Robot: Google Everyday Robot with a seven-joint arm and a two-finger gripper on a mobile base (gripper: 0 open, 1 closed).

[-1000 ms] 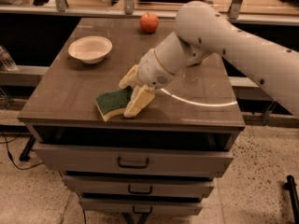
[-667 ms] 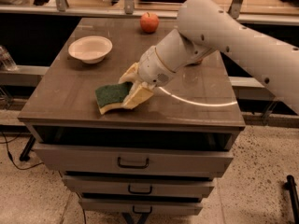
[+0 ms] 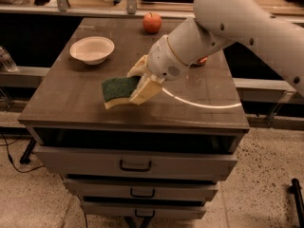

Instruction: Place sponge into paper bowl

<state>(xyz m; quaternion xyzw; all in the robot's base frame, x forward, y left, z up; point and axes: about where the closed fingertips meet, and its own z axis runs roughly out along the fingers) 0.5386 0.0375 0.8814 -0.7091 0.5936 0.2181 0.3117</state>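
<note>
The sponge (image 3: 118, 90) has a dark green top over a pale yellow base. My gripper (image 3: 140, 82) is shut on its right end and holds it tilted a little above the table's front middle. The white paper bowl (image 3: 92, 49) stands empty at the table's back left, up and to the left of the sponge. My white arm reaches in from the upper right.
A red apple (image 3: 152, 23) sits at the back edge of the brown tabletop (image 3: 66, 99). A small orange thing (image 3: 202, 61) shows partly behind my arm. Drawers (image 3: 135, 164) lie below the front edge. A counter runs behind the table.
My gripper has lifted the sponge off the tabletop and carried it slightly up and to the right.
</note>
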